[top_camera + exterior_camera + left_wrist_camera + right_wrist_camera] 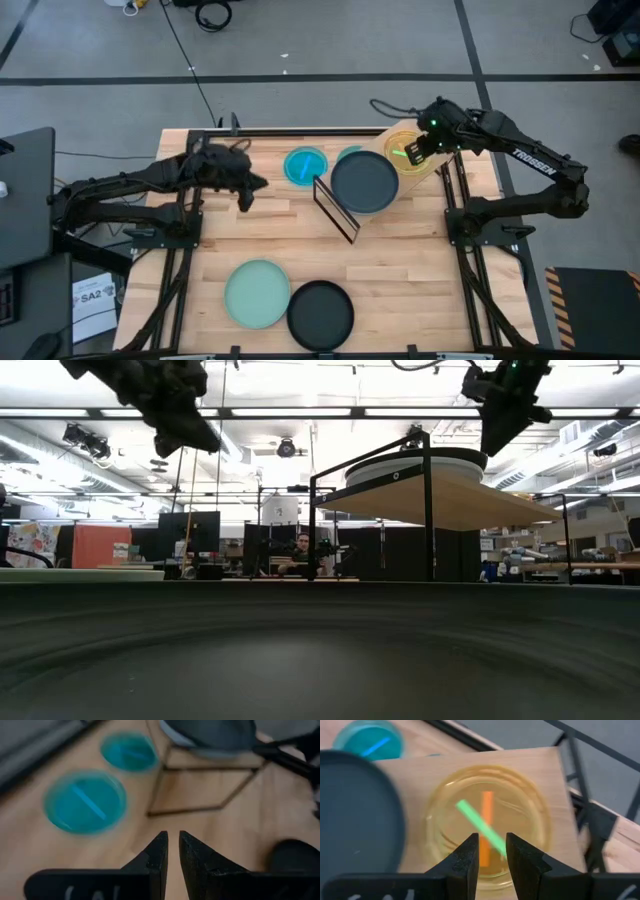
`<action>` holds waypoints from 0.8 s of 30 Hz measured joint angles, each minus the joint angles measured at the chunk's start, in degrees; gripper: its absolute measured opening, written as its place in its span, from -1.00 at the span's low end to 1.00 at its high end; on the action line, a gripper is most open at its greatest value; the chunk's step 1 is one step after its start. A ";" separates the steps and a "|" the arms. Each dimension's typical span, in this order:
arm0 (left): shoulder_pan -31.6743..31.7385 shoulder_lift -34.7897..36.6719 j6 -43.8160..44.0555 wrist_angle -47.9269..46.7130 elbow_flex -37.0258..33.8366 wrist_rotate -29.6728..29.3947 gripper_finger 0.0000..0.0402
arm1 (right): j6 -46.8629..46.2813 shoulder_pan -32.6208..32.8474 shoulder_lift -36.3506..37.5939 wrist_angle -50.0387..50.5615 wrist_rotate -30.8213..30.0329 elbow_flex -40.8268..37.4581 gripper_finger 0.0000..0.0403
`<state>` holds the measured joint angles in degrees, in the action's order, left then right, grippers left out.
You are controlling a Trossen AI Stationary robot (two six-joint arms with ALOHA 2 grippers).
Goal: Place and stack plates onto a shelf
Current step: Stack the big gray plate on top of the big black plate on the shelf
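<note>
The shelf (432, 172) is a light wooden board on a black wire frame at the table's far right. On it lie a dark grey-blue plate (365, 182) and a yellow-orange plate (404, 150) with orange and green streaks (487, 827). Two teal plates (305, 166) (349, 154) lie on the table by the shelf's left side. A mint plate (257, 293) and a black plate (320, 315) lie at the near edge. My right gripper (411, 153) (492, 847) hovers narrowly open over the yellow-orange plate. My left gripper (256, 186) (173, 842) is slightly open and held in the air left of the teal plates.
The shelf's black wire legs (160, 785) stand on the table between the teal plates and the dark plate's overhang. In the low view the black plate (320, 650) fills the foreground. Bare tabletop (300, 235) lies between the shelf and the near plates.
</note>
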<state>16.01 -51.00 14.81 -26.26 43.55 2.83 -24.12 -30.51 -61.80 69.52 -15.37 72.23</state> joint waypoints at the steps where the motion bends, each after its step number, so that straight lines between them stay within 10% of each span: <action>1: -1.33 0.00 1.38 -0.99 0.00 0.05 -0.74 | -0.37 1.28 0.00 0.00 -0.01 0.00 -0.49; 24: -27.44 -8.19 24.06 -16.29 -0.04 -2.34 -0.25 | -3.32 25.75 -0.07 -6.22 -0.05 0.00 -0.49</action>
<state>-11.43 -59.20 38.87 -42.55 43.51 0.49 -27.44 -4.76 -61.87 63.29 -15.42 72.23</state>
